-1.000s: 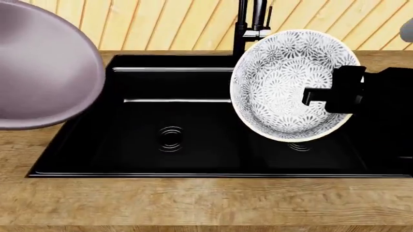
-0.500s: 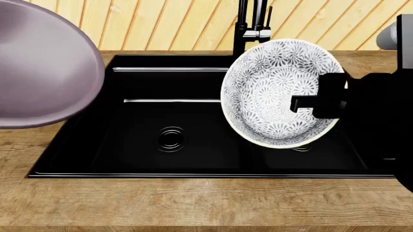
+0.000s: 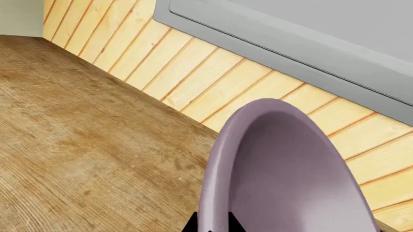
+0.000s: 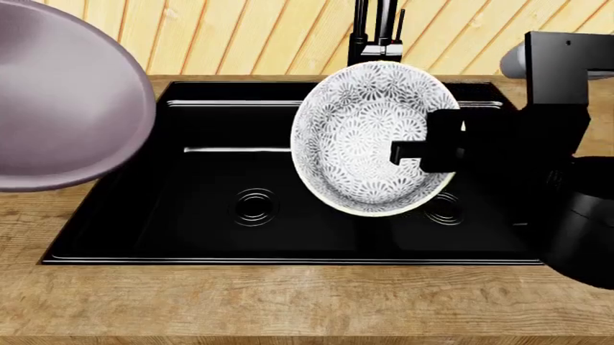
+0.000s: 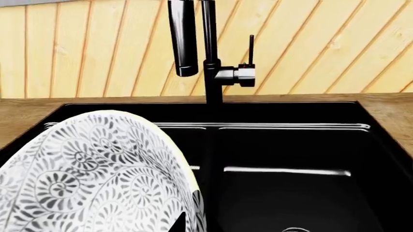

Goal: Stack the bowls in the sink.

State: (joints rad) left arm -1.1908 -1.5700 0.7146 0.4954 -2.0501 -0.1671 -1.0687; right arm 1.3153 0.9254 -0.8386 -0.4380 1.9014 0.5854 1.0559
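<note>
Right end effector [image 4: 427,152]: clamped on the rim of the patterned bowl, one black finger lying across the bowl's inside on its right side; the rim grip lets the arm carry the bowl without a finger under its base.
Left end effector: hidden behind the mauve bowl in the head view, and only a dark sliver shows at that bowl's rim in the left wrist view; the bowl hangs in the air, so I judge it pinched at the rim, though the fingers themselves cannot be read.
Sink [image 4: 144,237]: glossy black, two basins, sunk in the wooden bench [image 4: 287,302]; both basins hold nothing but their drains, so neither bowl is down yet.
Mauve bowl [image 4: 57,108]: largest of the pair, tilted, held high at the far left over the bench and the sink's left edge; probably parked clear while the other arm works.
Patterned bowl [image 4: 355,136]: white with grey flowers, tipped almost on edge with its hollow facing the camera, hanging over the divider between the basins, just in front of the faucet [image 4: 374,32].
Order: the wider mauve bowl should sit underneath, the patterned one nested in it, so this carry looks preparatory.
Risk: a bowl held so steeply by its rim could swing or slip.
Left drain [image 4: 253,205]: uncovered, a fair target for the stack.
</note>
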